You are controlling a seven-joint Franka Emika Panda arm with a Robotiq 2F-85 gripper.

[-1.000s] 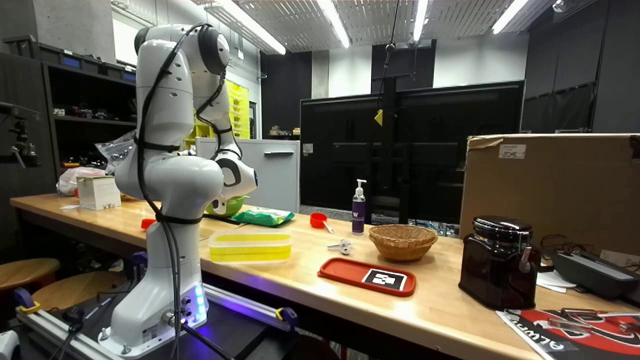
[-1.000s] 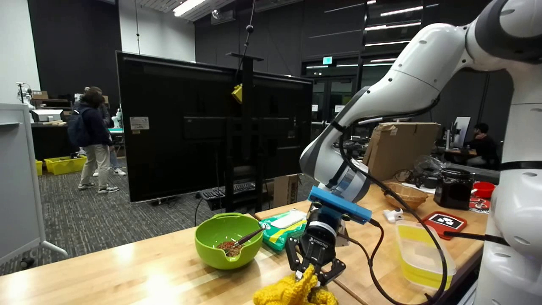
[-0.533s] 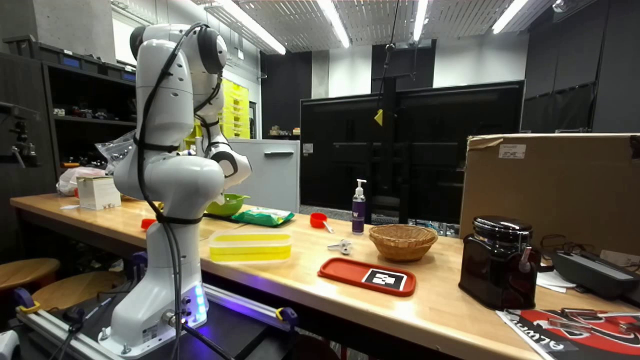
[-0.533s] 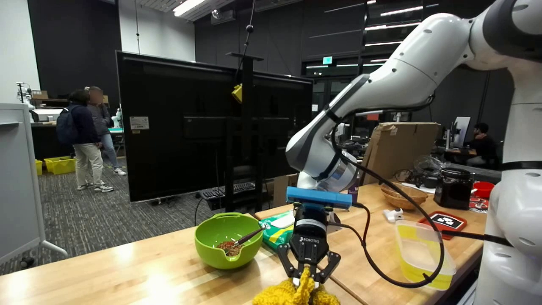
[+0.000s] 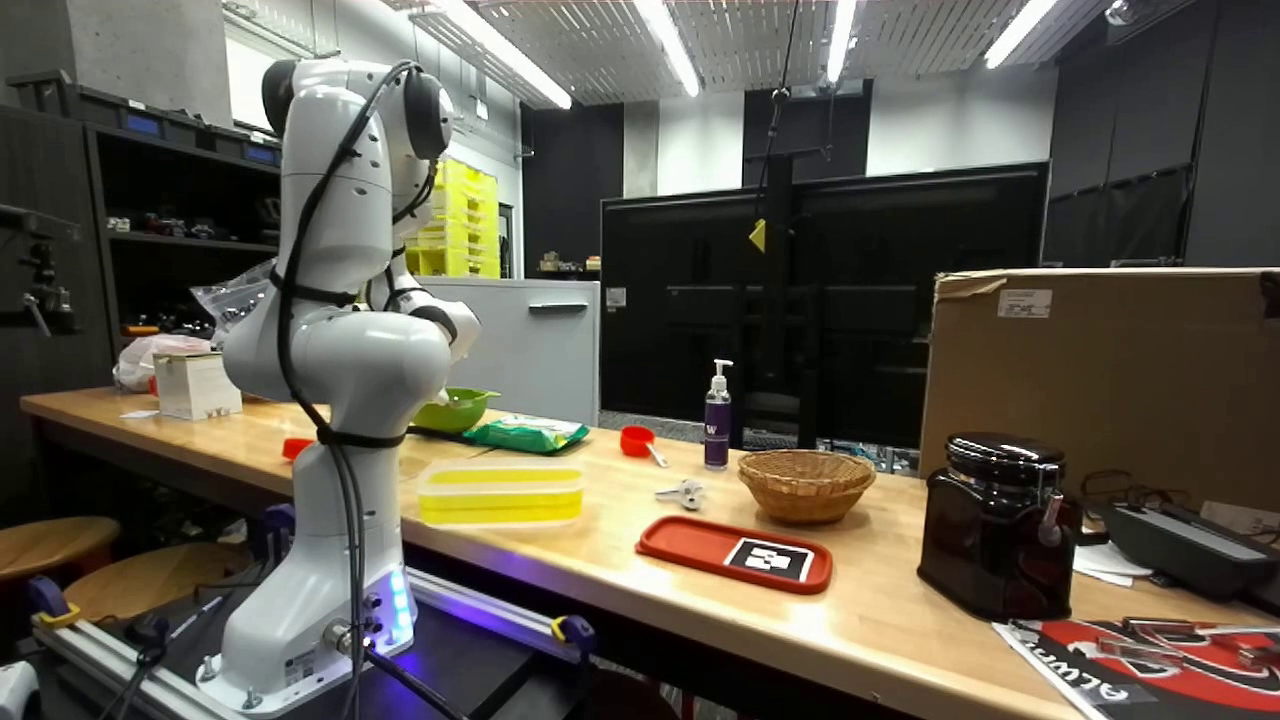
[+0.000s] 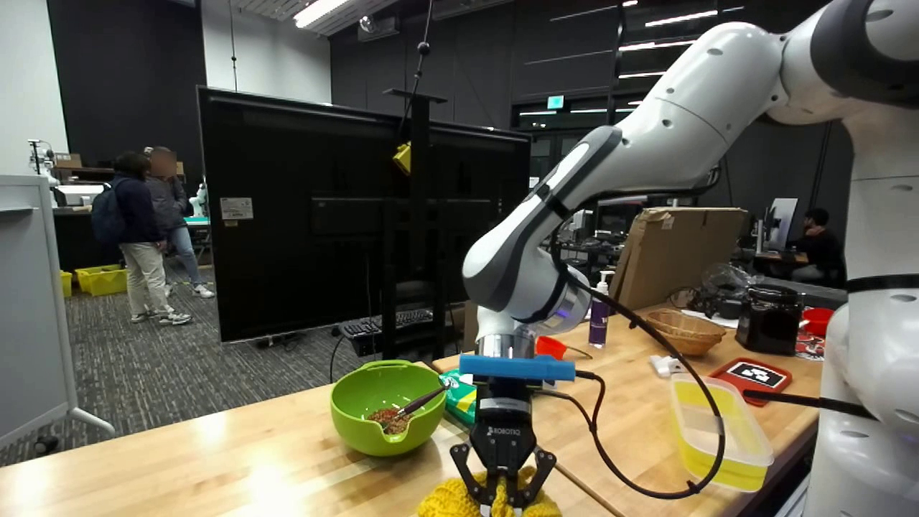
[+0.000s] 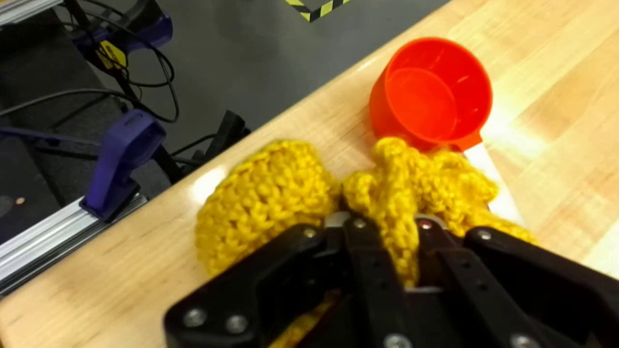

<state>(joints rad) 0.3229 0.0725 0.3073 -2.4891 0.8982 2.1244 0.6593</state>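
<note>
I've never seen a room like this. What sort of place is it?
Probably a robotics lab or workshop: a white, jointed robot arm is mounted beside a long, pale wooden workbench, and tall, dark shelving in the background holds assorted small items.

Here's the green bowl (image 6: 380,441) on the table (image 6: 179,459), a dark-handled utensil (image 6: 423,401) leaning inside! Further along, a pump bottle (image 5: 717,430) stands upright near a wicker basket (image 5: 805,502), red tray (image 5: 688,546) close by.
</note>
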